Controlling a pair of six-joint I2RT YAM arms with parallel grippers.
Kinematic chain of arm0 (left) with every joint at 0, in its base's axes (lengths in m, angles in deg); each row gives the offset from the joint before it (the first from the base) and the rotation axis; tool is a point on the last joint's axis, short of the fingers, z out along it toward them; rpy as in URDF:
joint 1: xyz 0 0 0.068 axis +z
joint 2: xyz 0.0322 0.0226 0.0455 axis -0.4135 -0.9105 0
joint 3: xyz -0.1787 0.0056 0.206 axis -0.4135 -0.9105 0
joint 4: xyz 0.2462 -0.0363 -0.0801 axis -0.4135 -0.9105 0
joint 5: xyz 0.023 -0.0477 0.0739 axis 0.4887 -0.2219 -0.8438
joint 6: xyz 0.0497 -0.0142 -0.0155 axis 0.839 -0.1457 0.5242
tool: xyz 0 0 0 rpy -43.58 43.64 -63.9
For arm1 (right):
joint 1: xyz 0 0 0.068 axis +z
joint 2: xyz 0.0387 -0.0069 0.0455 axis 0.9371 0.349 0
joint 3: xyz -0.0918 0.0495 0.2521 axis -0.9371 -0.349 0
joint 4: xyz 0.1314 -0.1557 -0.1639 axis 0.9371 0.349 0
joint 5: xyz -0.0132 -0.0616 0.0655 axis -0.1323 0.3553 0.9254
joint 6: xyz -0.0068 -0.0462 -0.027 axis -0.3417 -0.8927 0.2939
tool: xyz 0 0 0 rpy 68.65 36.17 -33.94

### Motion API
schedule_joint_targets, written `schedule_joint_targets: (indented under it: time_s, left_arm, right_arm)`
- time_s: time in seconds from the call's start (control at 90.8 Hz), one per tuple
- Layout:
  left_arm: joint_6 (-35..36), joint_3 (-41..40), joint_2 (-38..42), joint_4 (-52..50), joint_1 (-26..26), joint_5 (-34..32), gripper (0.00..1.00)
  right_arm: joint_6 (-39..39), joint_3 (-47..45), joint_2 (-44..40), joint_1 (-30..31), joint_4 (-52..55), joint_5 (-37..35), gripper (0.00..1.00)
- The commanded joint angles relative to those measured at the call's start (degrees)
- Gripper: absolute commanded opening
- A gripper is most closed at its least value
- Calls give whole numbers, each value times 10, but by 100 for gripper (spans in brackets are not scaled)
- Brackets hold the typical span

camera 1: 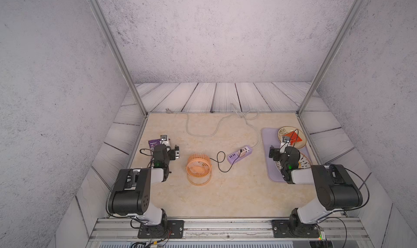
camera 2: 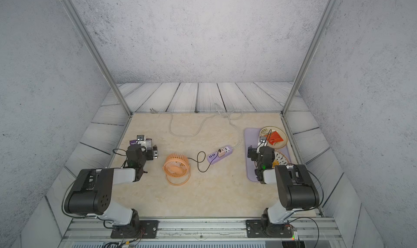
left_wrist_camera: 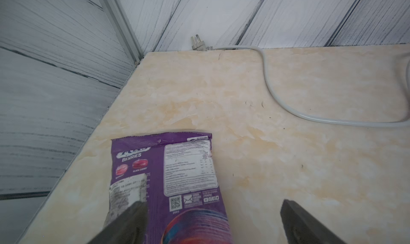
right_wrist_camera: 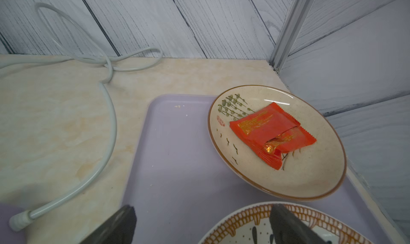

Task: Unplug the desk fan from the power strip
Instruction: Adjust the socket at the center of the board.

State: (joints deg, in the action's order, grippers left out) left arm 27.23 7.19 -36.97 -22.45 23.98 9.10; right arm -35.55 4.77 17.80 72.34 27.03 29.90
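Note:
The orange desk fan stands on its ring stand at the middle of the table. Its thin black cord loops right to a beige plug seated in the lavender power strip. My left gripper hovers open left of the fan, one finger over a purple snack packet. My right gripper is open over the lavender tray, right of the strip. Neither touches fan, plug or strip.
The strip's thick grey-white cord loops across the back, ending in a loose plug. The tray holds a beige plate with a red wrapper and an orange-rimmed plate. Frame posts stand at the back corners.

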Motion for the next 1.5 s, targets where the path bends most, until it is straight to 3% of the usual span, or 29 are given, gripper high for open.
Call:
schedule_joint_targets:
  time_s: [0.0, 0.804, 1.013, 1.101, 1.255, 1.31, 1.398, 1.486]
  left_arm:
    - [5, 6, 6, 2, -1, -1, 100]
    - [-5, 12, 10, -3, 6, 7, 100]
    - [-18, 106, 63, -197, 6, -30, 100]
    - [-39, 125, 91, -230, 7, -40, 100]
    - [-115, 166, 140, -254, 9, 23, 100]
    - [-192, 180, 153, -254, 10, 28, 100]
    - [-313, 206, 163, -291, 15, 50, 100]
    - [-300, 234, 152, -294, 16, 147, 94]
  right_arm:
    - [0, 9, -4, -2, -2, 5, 99]
    - [0, 8, -5, -2, -3, 5, 99]
    - [1, 35, -82, -2, 108, -5, 99]
    - [3, 49, -117, -2, 158, -1, 99]
    - [82, 83, -191, -2, 235, -5, 99]
    - [150, 106, -214, -2, 278, -2, 99]
    - [337, 154, -252, -4, 432, -45, 99]
    - [340, 179, -257, -11, 462, 48, 99]
